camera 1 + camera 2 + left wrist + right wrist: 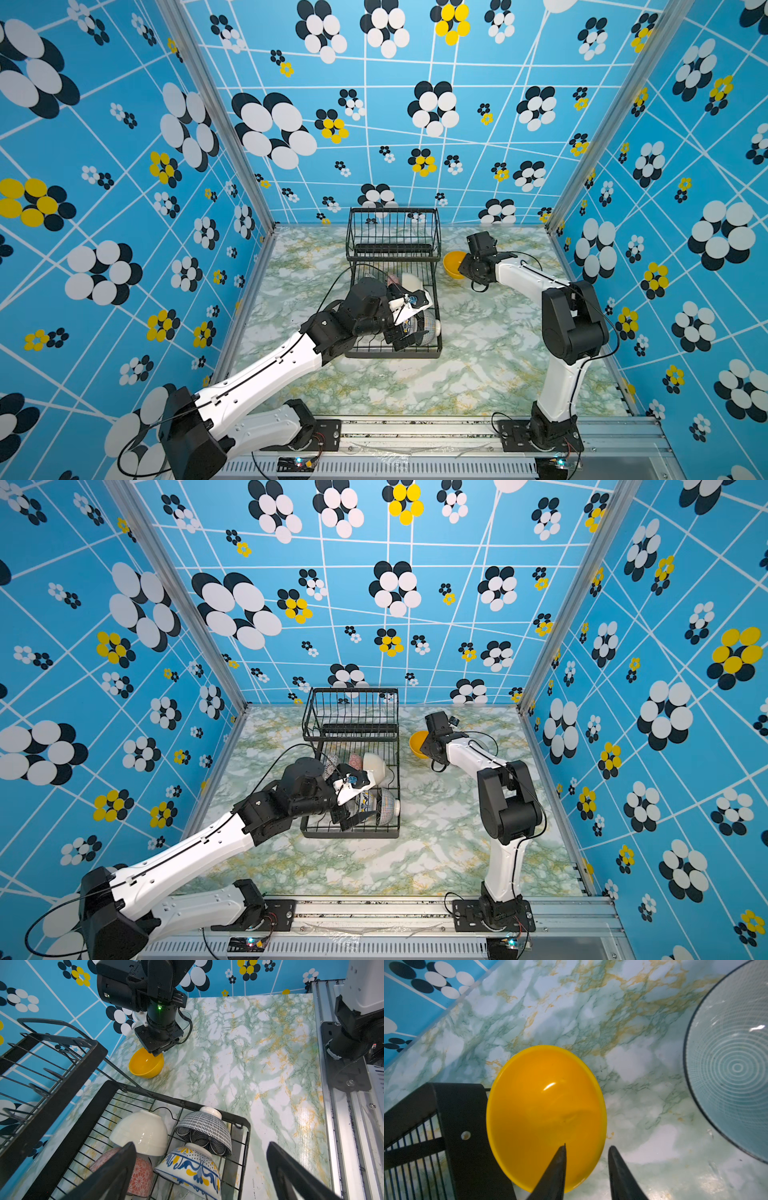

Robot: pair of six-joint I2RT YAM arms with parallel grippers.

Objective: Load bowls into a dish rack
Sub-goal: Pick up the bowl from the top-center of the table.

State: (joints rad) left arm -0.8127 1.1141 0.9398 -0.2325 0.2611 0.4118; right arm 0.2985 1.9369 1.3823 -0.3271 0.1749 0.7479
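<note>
While the left arm reaches over the black wire dish rack (395,354) in the middle of the marble-patterned desk (478,353), the left gripper (200,1145) hangs above the lower tray with its fingers spread wide, pinching nothing. Four bowls lie tipped over in that tray, their outsides showing: a cream-white bowl (141,1132) beside a black-and-white patterned bowl (203,1126), with a pink-red bowl (141,1178) and a blue-yellow patterned bowl (193,1165) next to them. The blue-yellow one rests against the black-and-white one. The rack's raised basket (395,232) at the far end holds no bowl that can be seen. On the desk just beside the rack's right side, a plain yellow bowl (544,1105) stands upright. The right gripper (587,1147) is lowered onto it, partly spread, one finger inside the bowl and one outside the rim, with a gap showing, so the rim is not yet pinched. A clear glass bowl (733,1068) with ringed ridges stands upright nearby, apart from the yellow one.
</note>
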